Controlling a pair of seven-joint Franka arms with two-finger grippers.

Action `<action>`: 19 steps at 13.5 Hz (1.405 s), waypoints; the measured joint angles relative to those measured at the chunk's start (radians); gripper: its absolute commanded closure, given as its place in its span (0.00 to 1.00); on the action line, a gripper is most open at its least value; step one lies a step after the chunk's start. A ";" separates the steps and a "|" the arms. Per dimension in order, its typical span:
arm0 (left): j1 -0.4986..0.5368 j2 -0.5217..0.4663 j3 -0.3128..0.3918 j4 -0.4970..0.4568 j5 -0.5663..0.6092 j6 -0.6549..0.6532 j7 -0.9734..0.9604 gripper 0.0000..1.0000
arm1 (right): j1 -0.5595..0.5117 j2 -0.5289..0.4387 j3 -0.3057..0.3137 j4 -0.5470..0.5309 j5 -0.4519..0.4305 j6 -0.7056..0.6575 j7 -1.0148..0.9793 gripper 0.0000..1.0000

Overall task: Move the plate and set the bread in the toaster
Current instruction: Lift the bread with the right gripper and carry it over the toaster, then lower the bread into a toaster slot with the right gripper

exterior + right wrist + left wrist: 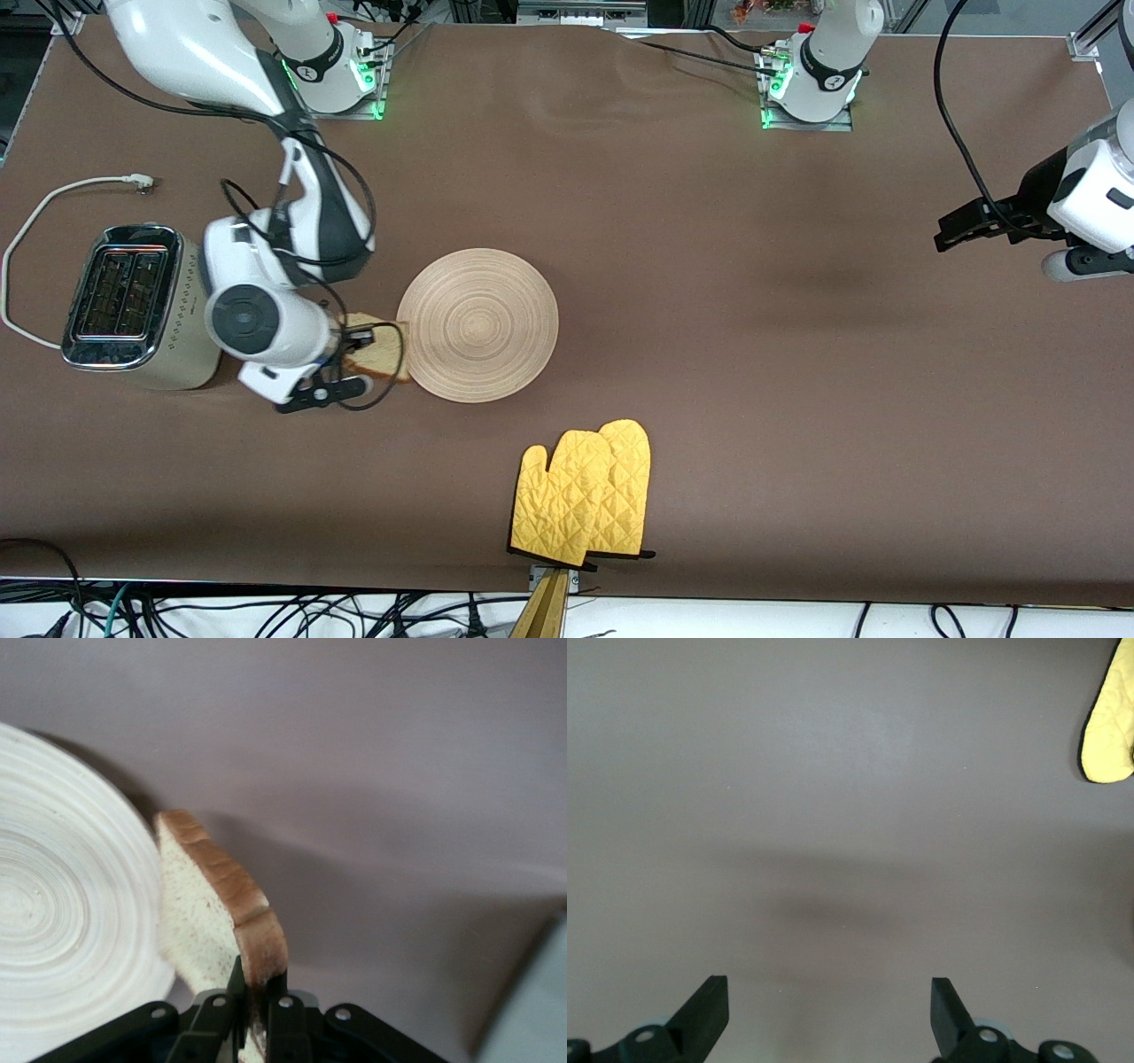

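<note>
The bread (pixel 208 921) is a single slice with a pale, finely speckled face and a tan-brown crust running along its edge. The plate (pixel 477 325) is a large round disc of pale wood marked with concentric rings. The toaster (pixel 133 306) is cream-beige with a chrome top, two slots and a dotted pattern on its side; its white cord (pixel 35 230) loops over the tabletop (pixel 753 372).

In the front view the right arm's wrist covers most of the bread, so only a tan corner shows next to the plate's rim. In the right wrist view the slice's lower edge disappears between the fingers, and the plate is cut off at the picture's border. The toaster appears there only as a pale blur at one corner.

The right end effector (pixel 255 997) is clenched on the bread, gripping it by one edge so the slice stands on edge, raised over the tabletop. The plate lies just beside this end effector, toward the left arm's end of the tabletop; the toaster stands close on its other flank.

The left end effector (pixel 829 1014) waits released, fingers wide apart, over bare tabletop well apart from the plate. Yellow oven mitts (pixel 585 501) lie near the tabletop's front edge.
</note>
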 measured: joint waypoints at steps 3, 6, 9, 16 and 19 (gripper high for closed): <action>-0.031 -0.001 0.043 0.000 0.000 -0.001 0.000 0.00 | -0.053 -0.010 -0.017 0.102 -0.001 -0.134 -0.006 1.00; -0.041 -0.001 0.053 0.001 0.000 -0.002 0.000 0.00 | -0.075 -0.034 -0.083 0.163 -0.007 -0.231 -0.092 1.00; -0.045 -0.001 0.054 0.001 0.000 -0.002 0.000 0.00 | -0.109 -0.064 -0.179 0.229 -0.009 -0.342 -0.236 1.00; -0.044 -0.001 0.065 0.011 0.026 -0.002 0.025 0.00 | -0.130 -0.072 -0.366 0.253 -0.009 -0.398 -0.297 1.00; -0.044 -0.001 0.066 0.029 0.026 -0.002 0.053 0.00 | -0.142 -0.062 -0.403 0.253 -0.009 -0.398 -0.298 1.00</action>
